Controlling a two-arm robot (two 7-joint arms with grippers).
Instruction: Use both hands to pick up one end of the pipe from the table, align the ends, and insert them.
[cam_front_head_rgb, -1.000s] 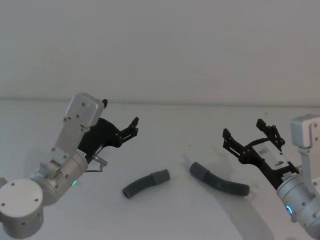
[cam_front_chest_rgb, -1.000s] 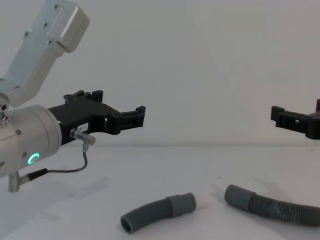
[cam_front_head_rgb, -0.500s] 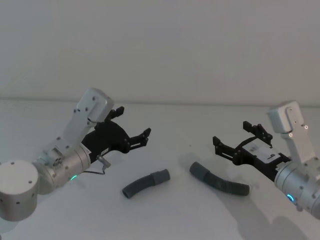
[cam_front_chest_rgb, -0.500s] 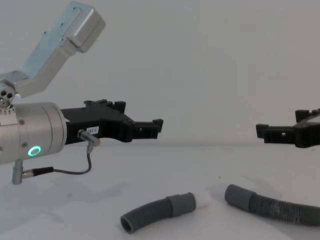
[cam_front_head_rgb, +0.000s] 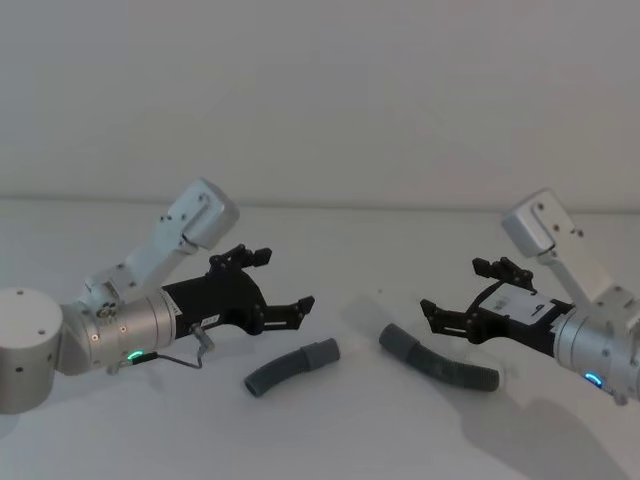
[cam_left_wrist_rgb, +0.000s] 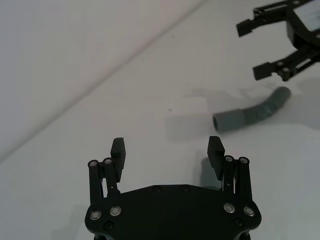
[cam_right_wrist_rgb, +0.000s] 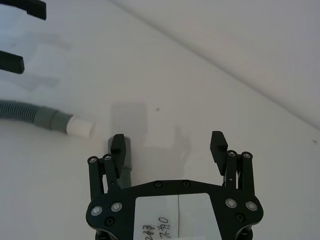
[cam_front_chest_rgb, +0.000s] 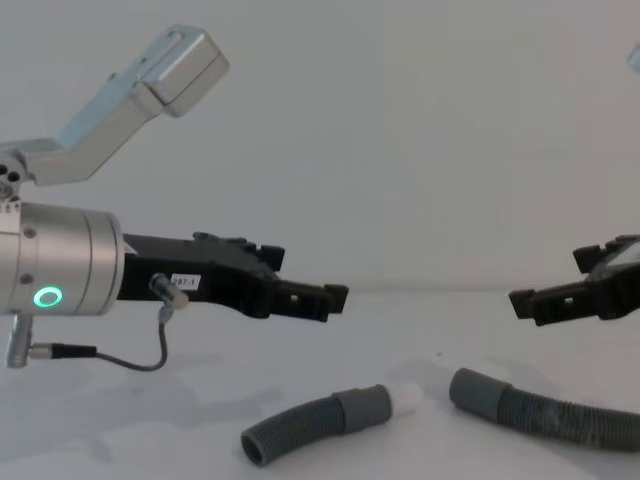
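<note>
Roughly: both arms are up off the bench (cam_front_head_rgb: 350, 440), nothing grasped yet. The left gripper (cam_front_head_rgb: 280, 282) hangs above and just to the left of the short hose (cam_front_head_rgb: 292, 366), fingers spread wide and empty. The right gripper (cam_front_head_rgb: 455, 288) hangs above the cuffed end of the longer hose (cam_front_head_rgb: 445, 365), fingers also spread and empty. In the right wrist view that cuff (cam_right_wrist_rgb: 122, 160) sits right under one finger, partly hidden by it.

Key relation: each hose lies below and slightly inward of its own arm's fingers. The left arm is nearer the short piece, the right arm nearer the long one.

The short hose lies flat on the bench, gently curved, its long axis running left to right. Its cuff (cam_front_head_rgb: 322, 351) is on the right end and a bit farther from the robot. The white tip (cam_front_chest_rgb: 408, 398) points at the other piece.

The longer hose also lies flat, long axis left to right. Its cuff (cam_front_head_rgb: 393, 340) is on the left end and farther back, and the body trails off right and toward the robot.

So the two cuffs face each other across a small gap, near but not touching, in a shallow inverted V, and the axes are not in line. My guess is each gripper has to come down with its fingers straddling its hose crosswise near the cuff, then lift and straighten before inserting.
</note>
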